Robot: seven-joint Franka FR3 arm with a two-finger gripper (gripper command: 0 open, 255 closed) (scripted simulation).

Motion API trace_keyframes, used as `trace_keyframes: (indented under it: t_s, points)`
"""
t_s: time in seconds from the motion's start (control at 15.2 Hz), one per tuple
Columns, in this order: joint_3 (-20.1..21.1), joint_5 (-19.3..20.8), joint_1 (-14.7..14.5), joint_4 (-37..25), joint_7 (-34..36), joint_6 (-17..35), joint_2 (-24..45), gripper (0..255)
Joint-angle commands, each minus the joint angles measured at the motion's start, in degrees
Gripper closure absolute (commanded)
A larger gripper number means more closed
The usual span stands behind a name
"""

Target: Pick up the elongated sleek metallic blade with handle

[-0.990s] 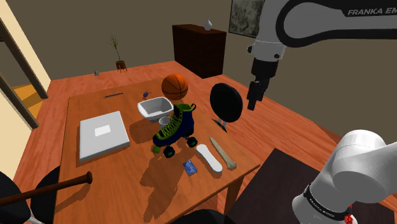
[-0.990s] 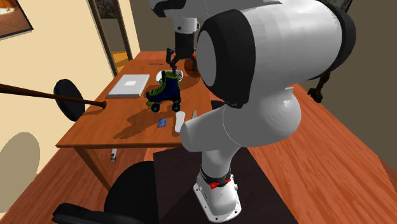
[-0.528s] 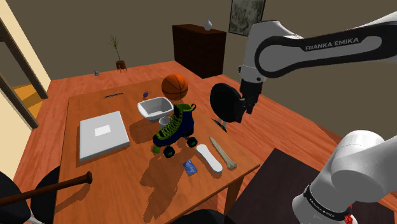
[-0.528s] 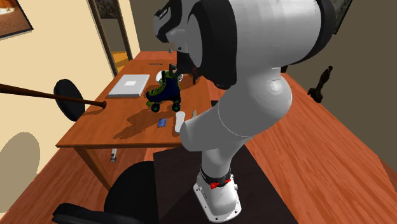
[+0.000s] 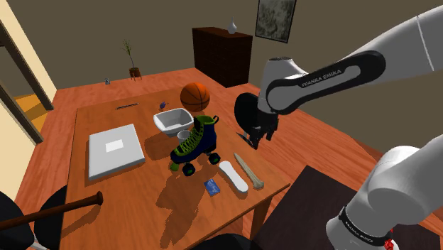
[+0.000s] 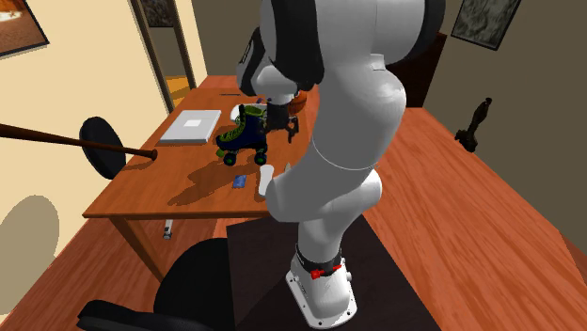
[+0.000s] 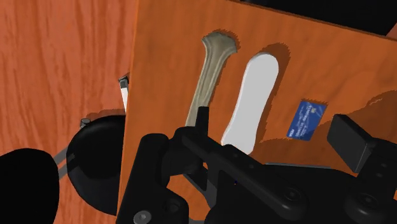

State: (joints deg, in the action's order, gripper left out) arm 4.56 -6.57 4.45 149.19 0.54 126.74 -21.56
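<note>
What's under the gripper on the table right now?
A tan knife and a white oblong piece lie side by side on the table below the open gripper; the knife's tip is hidden behind it.

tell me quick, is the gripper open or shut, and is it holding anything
Gripper: open, holding nothing.

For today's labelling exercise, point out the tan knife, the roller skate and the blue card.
tan knife (image 7: 207, 83), wrist view, middle of its length.
roller skate (image 5: 199, 140), shoulder view, side of the boot.
blue card (image 7: 306, 119), wrist view, its centre.
</note>
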Motion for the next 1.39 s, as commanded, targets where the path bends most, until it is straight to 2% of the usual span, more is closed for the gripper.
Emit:
trace_keyframes:
  t_s: [0.0, 0.4, 0.79, 1.12, 1.32]
  points:
    - [0.4, 0.0, 0.4, 0.0, 1.4, 4.6, 4.3, 0]
    - [0.3, 0.9, 2.0, -1.2, 4.8, 17.2, 17.7, 0]
    - [-0.9, 2.2, 2.8, -5.3, 8.5, 27.7, 32.0, 0]
    - [-2.4, 2.4, 2.9, -10.5, 10.7, 34.2, 43.4, 0]
    - [-2.3, 2.2, 2.9, -11.1, 10.5, 36.1, 45.9, 0]
